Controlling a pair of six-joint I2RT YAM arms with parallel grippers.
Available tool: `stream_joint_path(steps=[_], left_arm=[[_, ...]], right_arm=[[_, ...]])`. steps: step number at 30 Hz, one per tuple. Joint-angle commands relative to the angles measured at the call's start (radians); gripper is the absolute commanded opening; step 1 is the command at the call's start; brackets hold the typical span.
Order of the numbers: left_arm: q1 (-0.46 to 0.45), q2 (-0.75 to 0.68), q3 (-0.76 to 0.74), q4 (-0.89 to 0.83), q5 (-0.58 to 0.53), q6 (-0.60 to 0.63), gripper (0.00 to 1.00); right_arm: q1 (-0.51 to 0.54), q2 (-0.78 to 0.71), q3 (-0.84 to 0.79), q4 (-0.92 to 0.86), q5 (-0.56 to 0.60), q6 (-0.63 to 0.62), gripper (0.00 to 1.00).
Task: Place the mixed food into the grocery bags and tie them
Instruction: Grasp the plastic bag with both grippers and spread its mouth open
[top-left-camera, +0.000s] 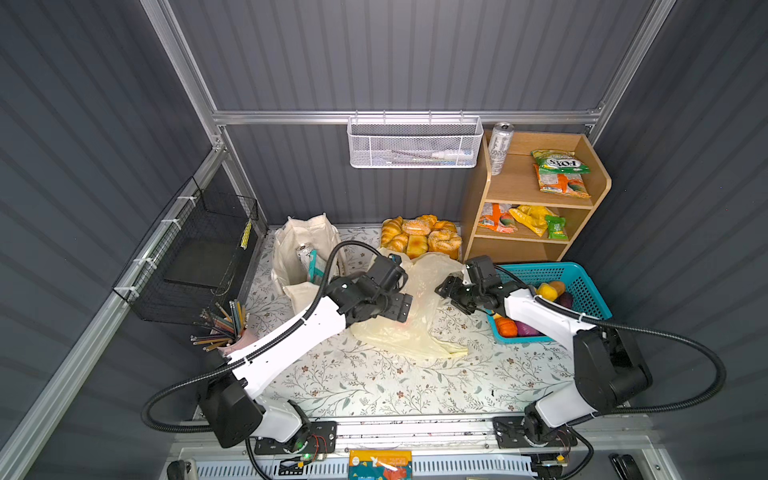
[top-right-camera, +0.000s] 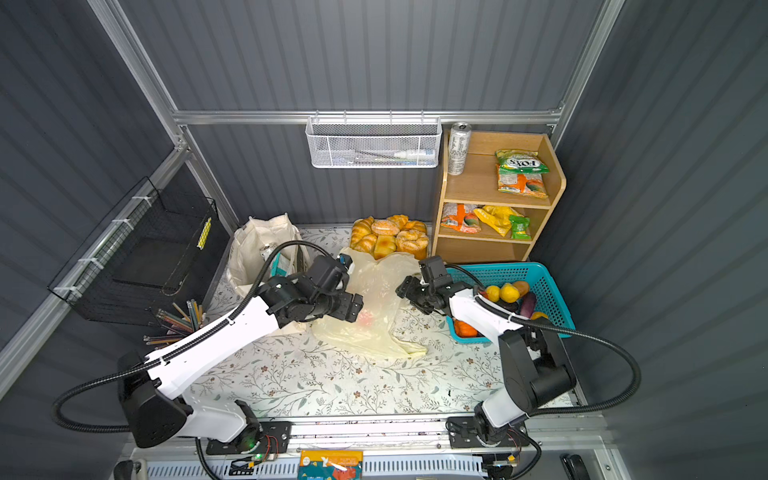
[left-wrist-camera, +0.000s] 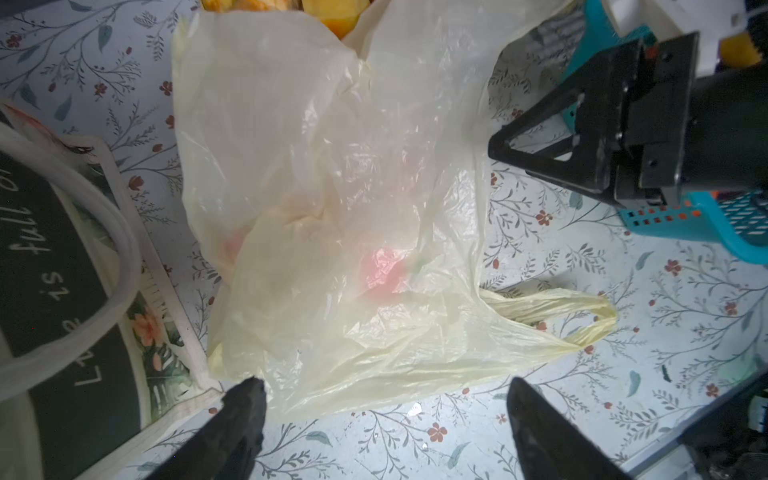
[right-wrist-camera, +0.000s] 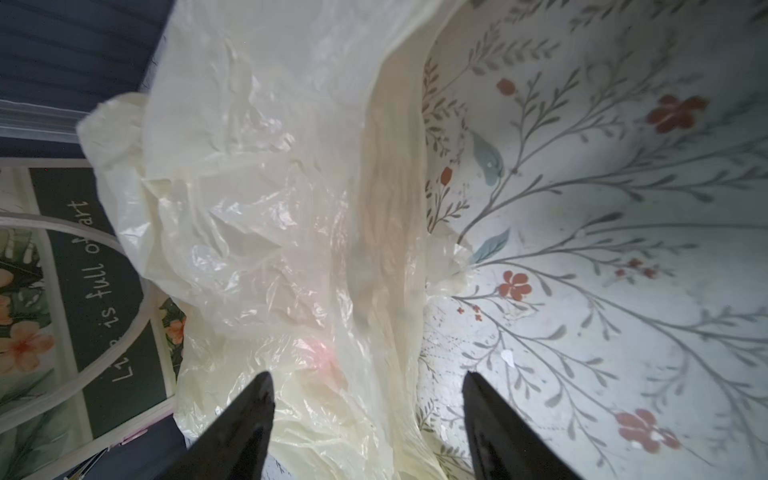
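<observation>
both top views: cream canvas tote standing open at the rear left of the table, holding a white drink can and a teal-and-white packet. pale-yellow plastic bag lying slack at mid-table, between the tote and a teal lattice basket. the basket holds toy produce: yellow lemons, an orange piece and a purple piece. wooden shelf behind the basket: second drink can and snack packets on the top board, more packets on the board below. bread rolls sit behind the bag.

left wrist view: left gripper above the bag, jaws spread wide, holding nothing. a pinkish patch shows through the film; whether it is an item or a print cannot be told.

right wrist view: right gripper low at the bag's edge, jaws parted, film lying under the gap but not pinched.
</observation>
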Motion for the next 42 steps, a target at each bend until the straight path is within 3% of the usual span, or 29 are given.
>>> stream_joint_path(steps=[1, 5, 8, 9, 14, 23, 36, 42], left_arm=[[-0.013, -0.006, -0.033, 0.062, -0.099, -0.025, 0.91], [-0.029, 0.013, -0.056, 0.085, -0.128, -0.014, 0.91], [-0.041, 0.019, -0.077, 0.105, -0.13, -0.004, 0.91], [-0.041, 0.021, -0.085, 0.113, -0.129, -0.002, 0.91], [-0.05, 0.011, -0.127, 0.161, -0.122, 0.015, 0.91], [-0.139, 0.029, -0.089, 0.257, -0.125, 0.066, 0.92], [-0.18, 0.188, 0.015, 0.381, -0.253, 0.045, 0.93], [-0.18, 0.226, -0.056, 0.403, -0.35, -0.002, 0.76]], right_arm=[[0.005, 0.049, 0.021, 0.084, -0.062, -0.012, 0.73], [0.005, 0.131, 0.037, 0.158, -0.114, 0.005, 0.72], [0.005, 0.177, 0.061, 0.21, -0.14, 0.009, 0.65], [0.005, 0.188, 0.067, 0.228, -0.151, 0.011, 0.6], [0.004, 0.185, 0.08, 0.283, -0.22, 0.008, 0.0], [0.044, 0.0, 0.097, 0.225, -0.236, 0.043, 0.0], [0.096, -0.022, 0.136, 0.192, -0.22, 0.062, 0.0], [0.095, -0.038, 0.162, 0.17, -0.223, 0.064, 0.0]])
